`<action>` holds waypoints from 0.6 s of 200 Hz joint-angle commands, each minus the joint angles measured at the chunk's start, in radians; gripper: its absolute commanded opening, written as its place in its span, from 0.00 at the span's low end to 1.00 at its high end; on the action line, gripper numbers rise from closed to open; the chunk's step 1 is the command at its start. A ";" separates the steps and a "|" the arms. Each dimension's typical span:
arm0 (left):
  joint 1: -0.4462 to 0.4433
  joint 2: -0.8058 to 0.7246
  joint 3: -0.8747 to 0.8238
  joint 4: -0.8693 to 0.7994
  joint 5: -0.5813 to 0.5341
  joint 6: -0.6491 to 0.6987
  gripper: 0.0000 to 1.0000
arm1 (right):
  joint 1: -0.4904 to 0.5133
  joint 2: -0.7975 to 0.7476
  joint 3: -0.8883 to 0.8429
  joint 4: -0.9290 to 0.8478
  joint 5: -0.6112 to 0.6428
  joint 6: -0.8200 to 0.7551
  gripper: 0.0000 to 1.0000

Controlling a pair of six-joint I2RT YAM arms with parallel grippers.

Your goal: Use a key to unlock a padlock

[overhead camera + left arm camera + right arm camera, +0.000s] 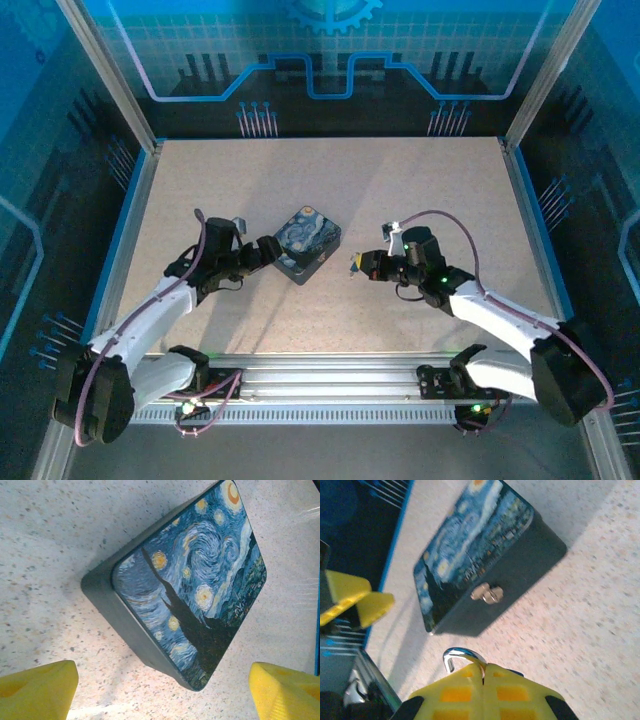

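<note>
Over speckled table (250,180), silver-shackled padlock (462,656) in right end effector (483,676)

Tin on the table between two facing grippers

The tin (308,244) sits on the table (420,180), just ahead of the left gripper (270,250), with one corner reaching toward the gap between its spread fingers (37,692). The right gripper (360,266) faces the tin from the opposite side, a little apart from it. The padlock (462,656) sits between that gripper's fingertips, its shackle sticking out in front of them toward the tin's side wall, where the latch (487,593) is fixed.
</note>
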 commanded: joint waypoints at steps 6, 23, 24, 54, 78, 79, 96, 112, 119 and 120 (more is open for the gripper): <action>0.017 -0.042 0.032 -0.078 -0.047 0.069 0.89 | -0.014 -0.050 0.082 -0.401 0.052 -0.139 0.00; 0.023 -0.050 0.027 -0.083 -0.049 0.077 0.89 | -0.013 -0.059 0.094 -0.492 0.080 -0.172 0.00; 0.023 -0.051 0.027 -0.083 -0.050 0.078 0.89 | -0.013 -0.060 0.094 -0.497 0.082 -0.174 0.00; 0.028 -0.050 0.023 -0.082 -0.049 0.081 0.89 | -0.014 -0.066 0.055 -0.549 0.111 -0.183 0.00; 0.029 -0.046 0.020 -0.080 -0.050 0.082 0.89 | -0.017 -0.052 0.022 -0.550 0.124 -0.178 0.00; 0.029 -0.045 0.020 -0.081 -0.050 0.083 0.89 | -0.017 -0.051 0.021 -0.550 0.125 -0.179 0.00; 0.031 -0.041 0.020 -0.081 -0.050 0.084 0.89 | -0.017 -0.024 0.015 -0.552 0.131 -0.188 0.00; 0.032 -0.037 0.020 -0.080 -0.049 0.084 0.89 | -0.018 0.011 0.020 -0.555 0.139 -0.202 0.00; 0.032 -0.035 0.020 -0.079 -0.048 0.083 0.89 | -0.017 0.026 0.022 -0.553 0.141 -0.207 0.00; 0.032 -0.035 0.019 -0.079 -0.048 0.083 0.89 | -0.017 0.028 0.023 -0.553 0.142 -0.208 0.00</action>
